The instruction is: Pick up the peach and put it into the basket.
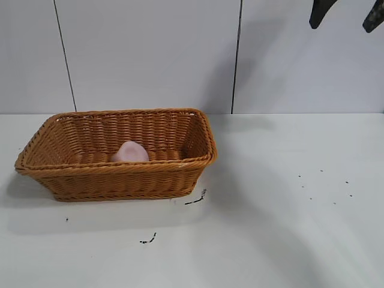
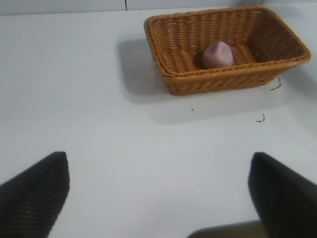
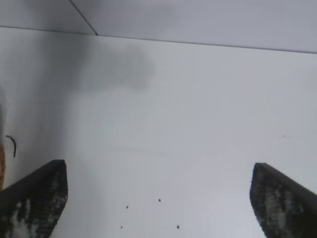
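Note:
The pale pink peach (image 1: 130, 152) lies inside the orange-brown wicker basket (image 1: 186, 162) at the table's left; the left wrist view shows the same peach (image 2: 217, 54) resting on the floor of the basket (image 2: 218, 83). High at the upper right, my right gripper (image 1: 347, 17) hangs well above the table with its two dark fingers spread apart. In its own view the right gripper (image 3: 158, 196) is open over bare table, holding nothing. My left gripper (image 2: 158, 191) is open too, far from the basket and empty.
The white table (image 1: 288, 228) carries small dark specks (image 1: 327, 186) at the right and two dark scribble marks (image 1: 195, 198) in front of the basket. A panelled wall (image 1: 150, 54) stands behind.

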